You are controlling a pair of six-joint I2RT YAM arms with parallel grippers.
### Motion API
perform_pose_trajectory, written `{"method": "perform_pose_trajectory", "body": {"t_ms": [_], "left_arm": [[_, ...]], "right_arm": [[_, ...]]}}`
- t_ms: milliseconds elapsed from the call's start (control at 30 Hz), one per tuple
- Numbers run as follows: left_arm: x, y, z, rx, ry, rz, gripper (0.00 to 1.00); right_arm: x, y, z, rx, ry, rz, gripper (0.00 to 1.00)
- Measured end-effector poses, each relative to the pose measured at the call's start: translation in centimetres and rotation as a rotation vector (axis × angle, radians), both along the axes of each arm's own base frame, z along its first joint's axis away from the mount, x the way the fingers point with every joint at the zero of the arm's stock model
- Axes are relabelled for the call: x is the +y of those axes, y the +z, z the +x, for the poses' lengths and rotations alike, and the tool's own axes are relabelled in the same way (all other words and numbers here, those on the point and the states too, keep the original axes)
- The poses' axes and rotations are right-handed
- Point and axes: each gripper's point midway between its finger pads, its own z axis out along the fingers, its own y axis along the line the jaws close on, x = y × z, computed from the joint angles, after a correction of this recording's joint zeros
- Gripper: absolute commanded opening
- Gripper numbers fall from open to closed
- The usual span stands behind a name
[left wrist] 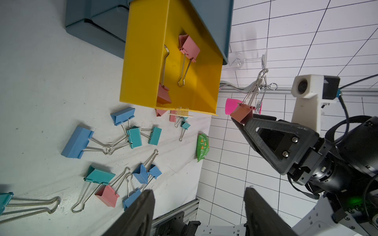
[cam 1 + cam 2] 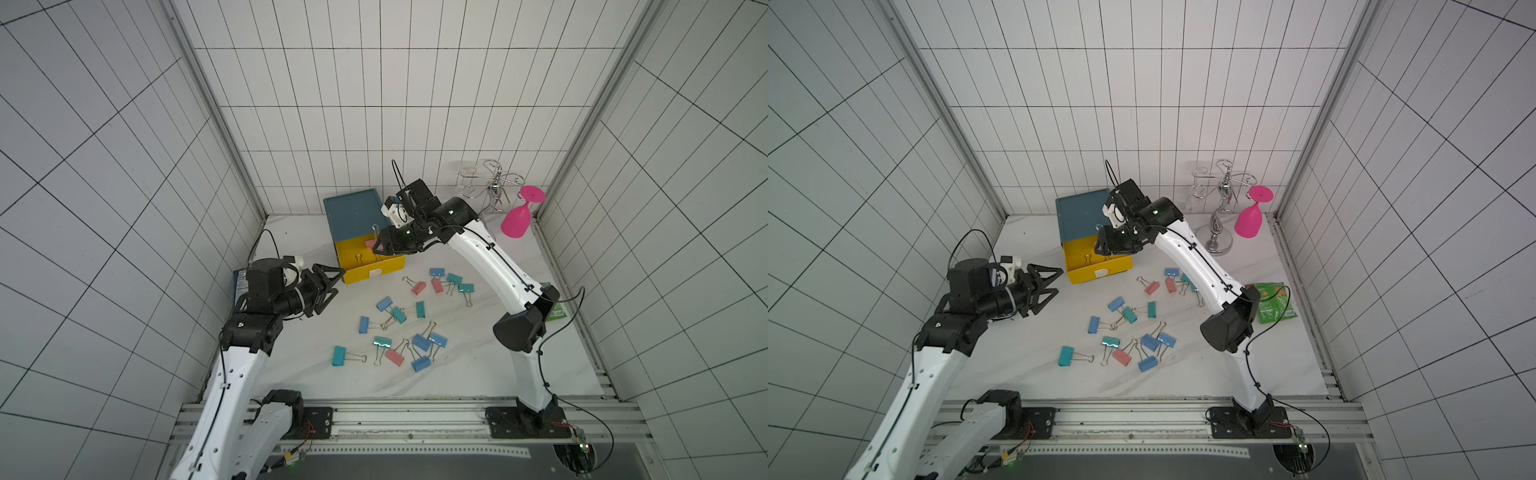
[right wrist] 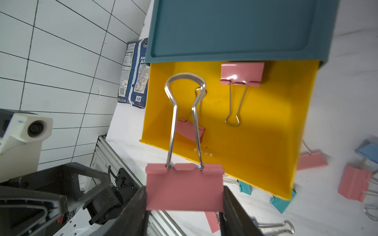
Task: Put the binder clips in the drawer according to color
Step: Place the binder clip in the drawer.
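In both top views the dark-teal plastic box cabinet stands at the back of the white marbled tabletop with its yellow top drawer pulled out. The right gripper hangs over the drawer. The left gripper sits just beside the drawer's front, jaws spread and empty, and loose pink, blue and teal binder clips lie scattered nearby. The left wrist view shows two pink clips lying inside the drawer, and the right gripper pinching a third pink binder clip by its body. In the right wrist view that clip is clamped between the black fingers, its wire handles pointing toward the drawer
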Motion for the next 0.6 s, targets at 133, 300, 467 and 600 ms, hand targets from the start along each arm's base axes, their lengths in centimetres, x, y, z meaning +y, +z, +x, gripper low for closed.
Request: {"method": "perform_pose_trajectory", "body": {"t_ms": [133,300,467,600], "left_arm": [[0.2,0.0,-0.3,0.000,0.012,-0.005,0.73],[0.5,0.0,-0.3,0.000,0.020,-0.006,0.73],[0.5,-0.3,-0.5,0.015,0.021,-0.003,0.73],[0.6,-0.9,-0.8,0.034,0.017,0.009,0.73]], "right_arm": [[1.6,-0.2,0.0,0.020,0.020,0.034,0.51],[2.6,0.0,0.1,0.041,0.021,0.078,0.71],[3.5,1.3,0.7,0.017,0.021,0.136,0.82],[3.7,2.1,1.0,0.001,0.019,0.161,0.80]]}}
